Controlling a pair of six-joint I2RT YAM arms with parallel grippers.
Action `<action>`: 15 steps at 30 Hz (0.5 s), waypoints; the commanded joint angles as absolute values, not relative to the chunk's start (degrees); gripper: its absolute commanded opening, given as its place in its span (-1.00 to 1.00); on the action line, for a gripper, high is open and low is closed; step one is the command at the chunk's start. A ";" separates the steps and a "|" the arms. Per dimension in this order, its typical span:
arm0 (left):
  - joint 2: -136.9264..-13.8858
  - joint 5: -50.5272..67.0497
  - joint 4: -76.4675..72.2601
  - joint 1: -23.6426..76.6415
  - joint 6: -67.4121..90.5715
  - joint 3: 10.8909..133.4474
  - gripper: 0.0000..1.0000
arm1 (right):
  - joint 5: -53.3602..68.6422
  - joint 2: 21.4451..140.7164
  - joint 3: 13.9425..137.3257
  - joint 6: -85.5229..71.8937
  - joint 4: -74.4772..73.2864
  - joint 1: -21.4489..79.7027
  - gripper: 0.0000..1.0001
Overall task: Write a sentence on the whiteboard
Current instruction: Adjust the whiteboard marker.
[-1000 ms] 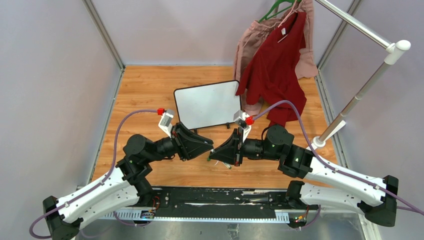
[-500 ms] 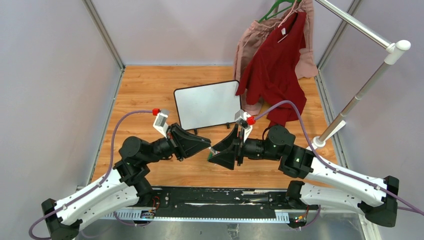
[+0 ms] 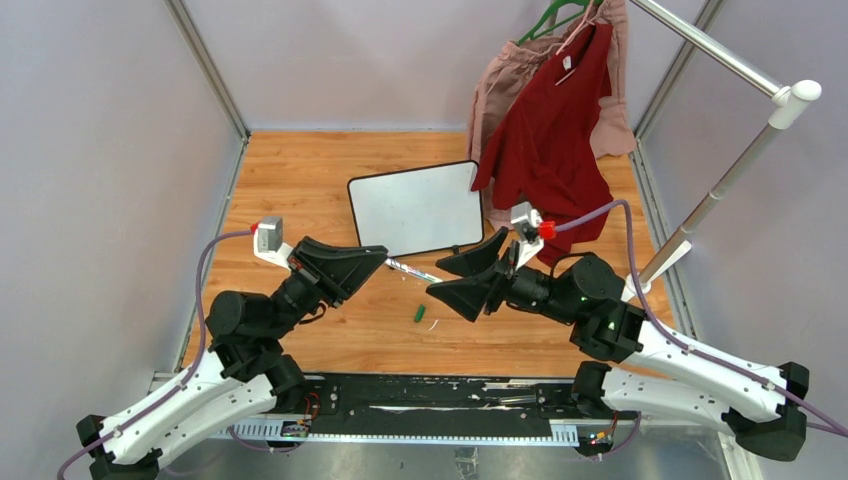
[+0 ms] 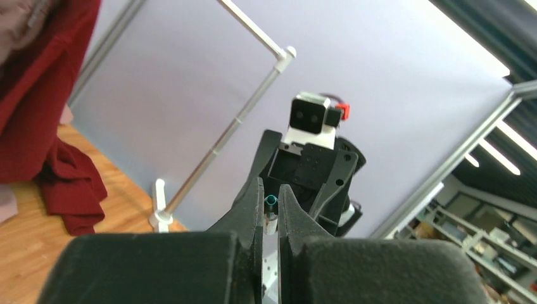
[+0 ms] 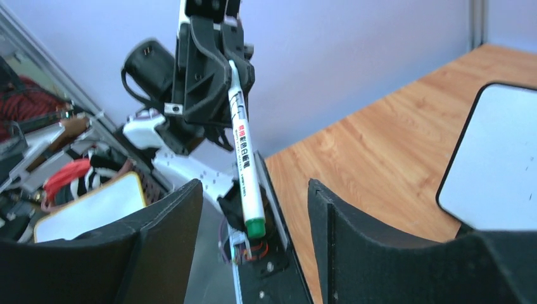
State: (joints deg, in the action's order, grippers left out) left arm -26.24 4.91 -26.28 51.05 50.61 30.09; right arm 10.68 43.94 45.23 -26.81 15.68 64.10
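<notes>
A white marker (image 3: 408,270) with a green end (image 5: 254,227) is held in the air by my left gripper (image 3: 381,259), which is shut on its thin tip end. It points toward my right gripper (image 3: 436,277). In the left wrist view the marker (image 4: 271,204) shows end-on between the closed fingertips (image 4: 256,193). In the right wrist view the marker (image 5: 244,158) hangs between my right gripper's (image 5: 254,187) wide-open fingers and touches neither. The whiteboard (image 3: 415,208) lies just beyond both grippers. Its face is plain white, and the sentence is not in view.
A small green piece (image 3: 420,313), maybe a cap, lies on the wooden table (image 3: 290,180) below the grippers. Red and pink clothes (image 3: 550,130) hang from a metal rack (image 3: 740,160) at the back right, against the board's right edge. Grey walls close in the sides.
My right gripper has opened and let go of the marker. My left gripper has shut on it and drawn back to the left. The two grippers now stand farther apart.
</notes>
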 commanded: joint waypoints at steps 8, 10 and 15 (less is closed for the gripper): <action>-25.32 -12.20 -31.62 51.33 54.89 31.77 -1.00 | 1.61 45.08 46.53 -28.22 29.70 64.24 0.27; -25.89 -13.00 -32.73 51.33 56.01 31.73 -1.00 | 1.28 46.10 47.47 -28.23 29.99 64.25 0.34; -26.84 -14.33 -34.18 51.33 58.49 31.87 -1.00 | 1.28 50.30 50.22 -30.79 32.06 64.25 0.63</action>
